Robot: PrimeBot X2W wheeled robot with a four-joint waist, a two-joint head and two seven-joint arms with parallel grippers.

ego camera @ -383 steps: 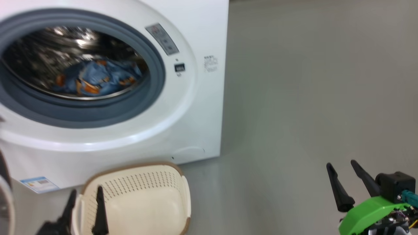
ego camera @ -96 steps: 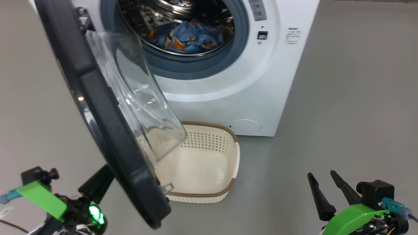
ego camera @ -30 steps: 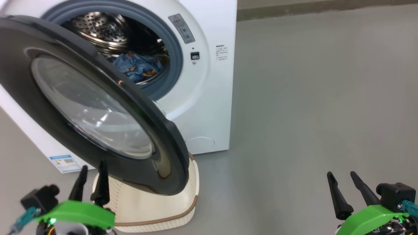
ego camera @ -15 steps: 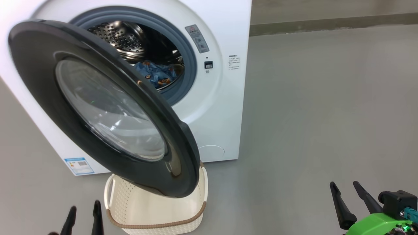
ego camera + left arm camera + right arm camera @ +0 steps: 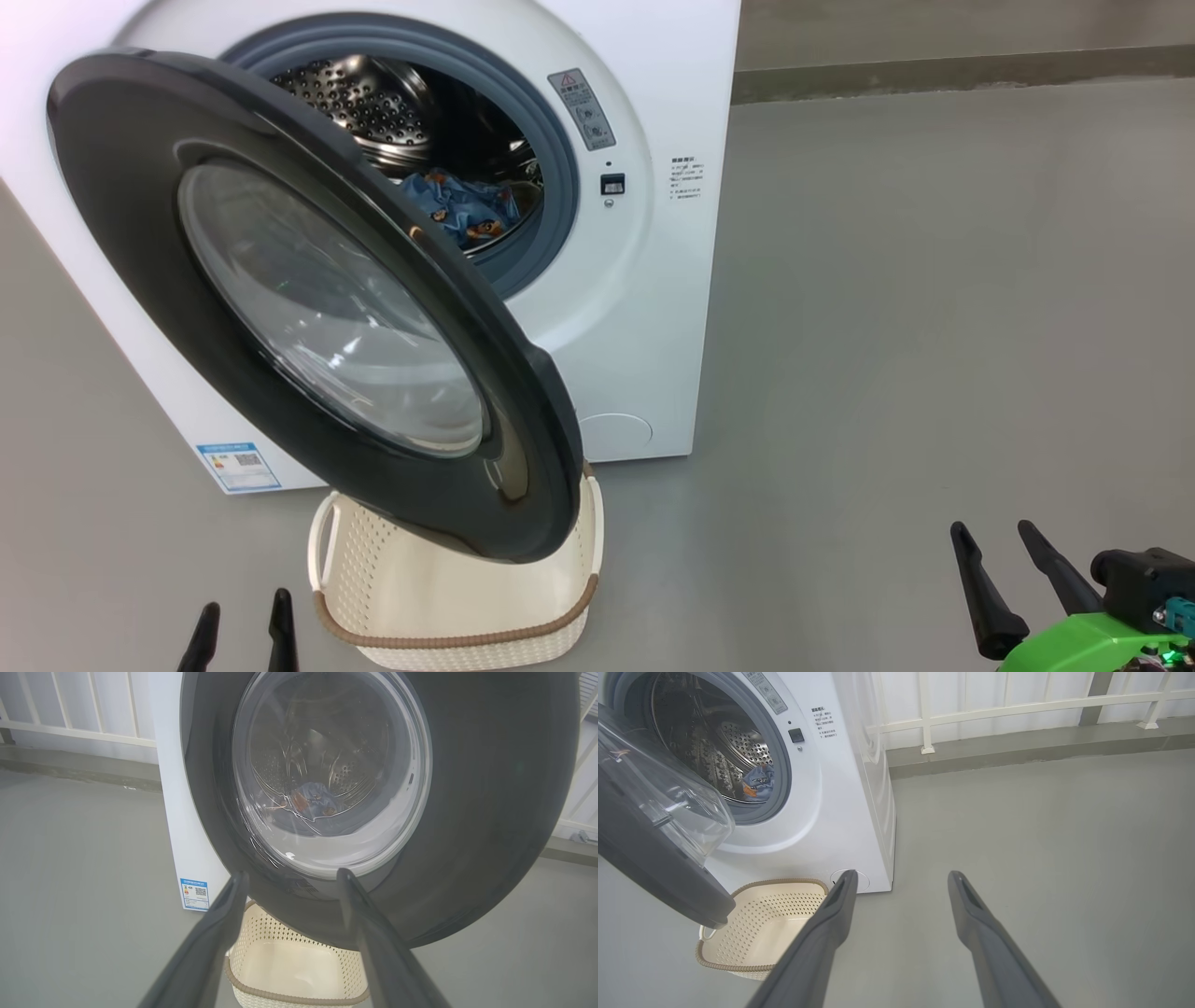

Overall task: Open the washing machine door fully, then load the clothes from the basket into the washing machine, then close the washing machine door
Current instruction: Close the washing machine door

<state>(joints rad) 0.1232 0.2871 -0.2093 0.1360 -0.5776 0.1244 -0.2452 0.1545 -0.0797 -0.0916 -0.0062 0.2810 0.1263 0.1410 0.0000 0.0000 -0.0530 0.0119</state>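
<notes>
Door trouble looks likeliest: with clothes point(image 5: 462, 210) lying in the drum point(image 5: 364, 93) of the washing machine point(image 5: 653, 308) and the washing machine door point(image 5: 308, 308) half-swung above the empty basket point(image 5: 467, 642), left gripper point(image 5: 243, 607) and right gripper point(image 5: 992, 530) hang spread and empty, so a weak push could leave it unlatched.
</notes>
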